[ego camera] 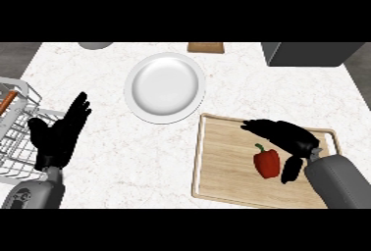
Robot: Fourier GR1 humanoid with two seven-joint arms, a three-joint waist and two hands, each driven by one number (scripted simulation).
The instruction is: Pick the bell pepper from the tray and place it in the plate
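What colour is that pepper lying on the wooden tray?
Red, with a small green stem. The bell pepper shows best in the head view, on the tray.

One head cam, looking steeply down on counter, fairly close.

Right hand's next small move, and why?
Probably bring the right hand down and left so its fingers close round the bell pepper. The pepper lies free on the tray, just beside the open hand, and the plate holds nothing yet.
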